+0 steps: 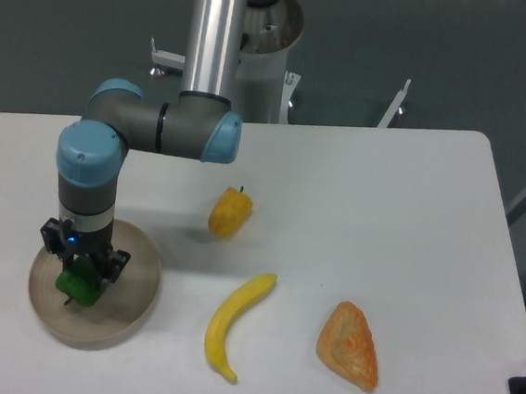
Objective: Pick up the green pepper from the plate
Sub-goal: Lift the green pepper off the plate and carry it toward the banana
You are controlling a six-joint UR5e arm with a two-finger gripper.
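The green pepper (77,286) is small and glossy and sits inside the round beige plate (131,310) at the table's front left. My gripper (79,277) comes straight down onto it from above, and its dark fingers are closed against the pepper's sides. Only the pepper's lower half and its thin stem show below the fingers. Whether the pepper still touches the plate's floor I cannot tell.
A yellow-orange pepper (230,212) lies mid-table, right of the arm. A banana (235,323) lies near the front edge, with an orange wedge-shaped piece (350,345) to its right. The arm's elbow (167,130) overhangs the table's left part.
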